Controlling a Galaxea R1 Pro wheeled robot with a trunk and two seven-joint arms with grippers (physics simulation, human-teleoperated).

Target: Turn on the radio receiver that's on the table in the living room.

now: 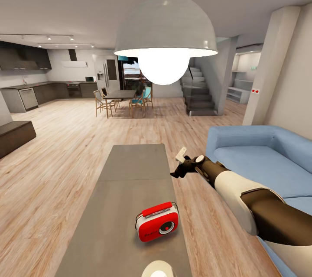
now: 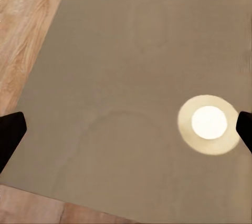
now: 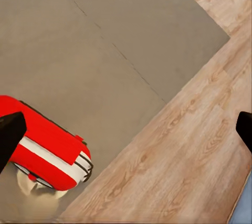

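Note:
The red radio receiver (image 1: 157, 221), with white sides and a round dial, stands on the near part of the long grey table (image 1: 130, 168) in the living room. My right gripper (image 1: 178, 164) hovers open above the table's right edge, beyond the radio and apart from it. In the right wrist view the radio (image 3: 47, 150) lies on the table (image 3: 105, 40) close to one fingertip (image 3: 10, 134) of the open right gripper (image 3: 126, 132). My left gripper (image 2: 126, 132) is open over bare table top (image 2: 131, 50).
A large white pendant lamp (image 1: 164, 30) hangs over the table, and its glow reflects on the top (image 2: 209, 123). A blue sofa (image 1: 260, 155) runs along the right. A dark bench (image 1: 13, 136) sits at the left. Dining table with chairs (image 1: 121, 97) and stairs (image 1: 199, 95) stand far back.

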